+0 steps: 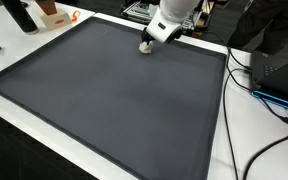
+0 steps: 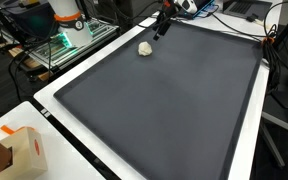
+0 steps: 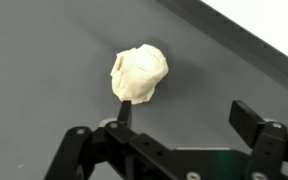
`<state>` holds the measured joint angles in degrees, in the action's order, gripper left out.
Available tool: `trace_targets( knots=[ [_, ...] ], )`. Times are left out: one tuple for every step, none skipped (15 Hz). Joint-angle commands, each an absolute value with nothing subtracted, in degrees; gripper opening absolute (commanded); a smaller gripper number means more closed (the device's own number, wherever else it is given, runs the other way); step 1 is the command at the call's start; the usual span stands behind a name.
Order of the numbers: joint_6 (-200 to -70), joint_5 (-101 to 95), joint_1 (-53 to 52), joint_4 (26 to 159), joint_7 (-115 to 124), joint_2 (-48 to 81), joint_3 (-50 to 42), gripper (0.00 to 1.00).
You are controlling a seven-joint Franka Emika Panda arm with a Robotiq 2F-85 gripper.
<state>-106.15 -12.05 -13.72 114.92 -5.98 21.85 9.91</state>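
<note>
While the pincer [image 1: 148, 40] hangs low over the far part of the dark mat [image 1: 114, 100], its two fingers stand wide apart and grip nothing. The wrist view shows this plainly: the pincer [image 3: 184, 112] is spread, with bare mat [image 3: 44, 60] in the gap. A crumpled pale wad [image 3: 139, 73], paper or cloth, I cannot tell which, lies just past the tip of the left finger [image 3: 124, 112] and not between the two. The wad [image 1: 146, 48] rests loose on the mat, near its far edge and well apart from the near edge, and seems to lie where it does only because nothing holds it. In an exterior view the pincer seems to sit right over it, but in an exterior view from another side the pincer [image 2: 162, 30] hangs a little to the right of the wad [image 2: 145, 48] and farther back, so I judge them close but not touching. The mat covers most of the white table [image 2: 59, 110], probably to give a plain, soft ground. Cables [image 1: 256, 75] trail off the table's right side, and a cardboard box [image 2: 24, 150] stands at a near corner, both well away from the pincer.
</note>
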Motion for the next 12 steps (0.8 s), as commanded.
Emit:
trace_targets(
  knots=[
    [-108.33,-6.99,-10.18,119.74,-7.98,16.95,10.02,1.0],
    [-108.92,-5.55,-9.34,120.78,-7.87,15.71,9.79,1.0],
    [-109.45,-4.43,-8.61,121.73,-8.05,14.55,9.58,1.0],
    [-110.13,-3.17,-7.82,122.88,-8.27,13.14,9.33,1.0],
    [-110.79,-2.13,-7.14,123.88,-8.26,11.92,9.07,1.0],
    [-111.64,-1.01,-6.4,125.12,-8.28,10.41,8.68,1.0],
    [-112.42,-0.15,-5.86,126.14,-8.23,9.15,8.3,1.0],
    [-113.11,0.45,-5.39,127.22,-8.02,7.75,7.82,1.0],
    [-113.78,0.82,-4.99,128.27,-7.82,6.3,7.4,1.0],
    [-114.41,1.14,-4.66,129.1,-7.64,5.04,6.97,1.0],
    [-115.08,1.22,-4.36,129.98,-7.42,3.7,6.51,1.0],
    [-115.59,1.27,-4.11,130.7,-7.17,2.56,6.08,1.0]
  ],
)
